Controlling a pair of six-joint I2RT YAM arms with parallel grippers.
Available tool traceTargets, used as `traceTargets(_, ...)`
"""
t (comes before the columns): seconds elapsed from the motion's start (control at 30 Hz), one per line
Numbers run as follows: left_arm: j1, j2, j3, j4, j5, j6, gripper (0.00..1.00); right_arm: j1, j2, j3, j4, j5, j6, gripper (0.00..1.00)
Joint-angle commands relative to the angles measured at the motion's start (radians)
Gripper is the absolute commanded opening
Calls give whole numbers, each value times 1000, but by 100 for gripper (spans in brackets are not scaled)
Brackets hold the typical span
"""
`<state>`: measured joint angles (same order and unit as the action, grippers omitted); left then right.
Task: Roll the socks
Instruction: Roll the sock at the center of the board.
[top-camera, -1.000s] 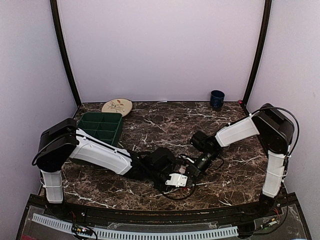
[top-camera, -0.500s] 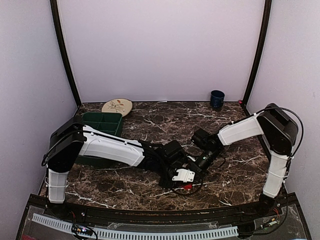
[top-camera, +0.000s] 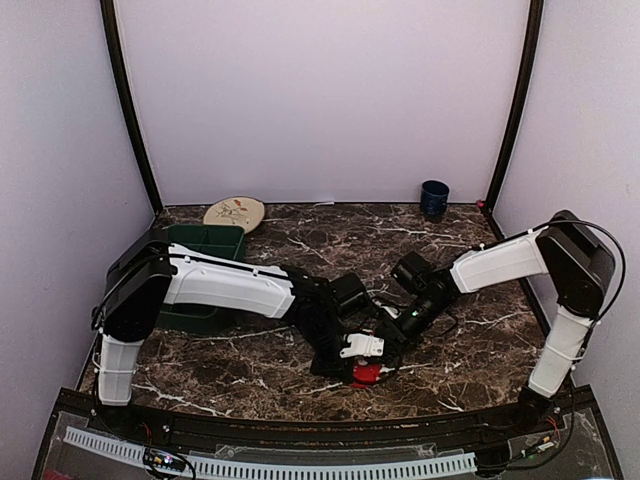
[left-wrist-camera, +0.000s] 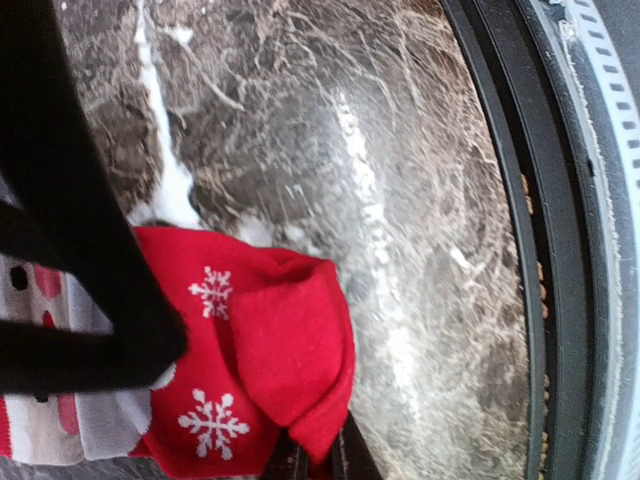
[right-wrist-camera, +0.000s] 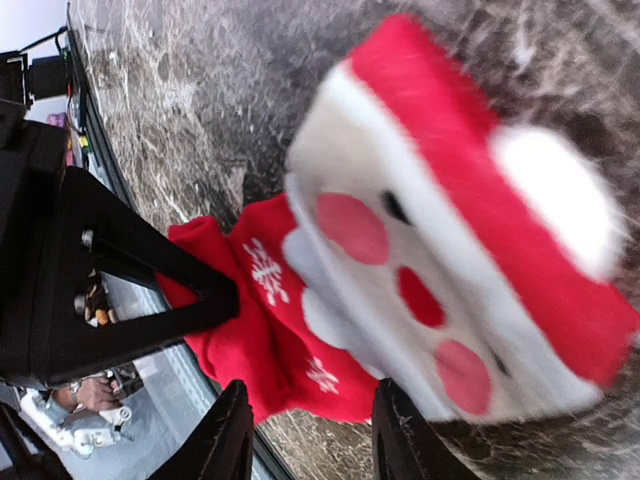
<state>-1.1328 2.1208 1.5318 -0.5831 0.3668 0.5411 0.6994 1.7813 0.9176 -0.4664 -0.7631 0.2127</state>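
One of the socks, red (left-wrist-camera: 290, 340) with white snowflakes and a Santa face, lies on the marble table close to its front edge (top-camera: 366, 374). My left gripper (left-wrist-camera: 318, 458) is shut on a folded red edge of it, and the fabric bulges up from between its closed fingers. My right gripper (right-wrist-camera: 312, 440) stands open just above the sock (right-wrist-camera: 300, 340), with the red snowflake part lying ahead of its spread fingers and the Santa face (right-wrist-camera: 430, 260) beyond. In the top view both grippers meet over the sock, left (top-camera: 352, 358) and right (top-camera: 393, 336).
A green compartment tray (top-camera: 205, 250) sits at the back left under the left arm. A round plate (top-camera: 234, 213) and a dark blue cup (top-camera: 434, 197) stand by the back wall. The table's black front rail (left-wrist-camera: 560, 250) runs close to the sock.
The left arm has turned its gripper, and more of the red sock now shows. The right gripper has opened, let go of the sock and drawn back slightly.
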Motion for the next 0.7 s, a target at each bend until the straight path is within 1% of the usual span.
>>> traceTargets(0.0,36,13,16,-164,78,-53,5,-14,-53,-29,53,82,50,41)
traceTargets(0.2,85,30,25,-223,175,-88,5,-24,-128,-76,110,224,117,42)
traceTargets(0.3,97,60,58,-285,202,-92,5,-24,-177,-109,130,310,145,42)
traceTargets(0.47,116,102,100,-331,267,-101,5,-20,-321,-177,176,440,176,42)
traceTargets(0.57,124,136,135,-367,295,-103,5,9,-404,-217,193,513,181,42)
traceTargets(0.67,132,166,152,-386,339,-108,5,76,-471,-241,199,590,169,42)
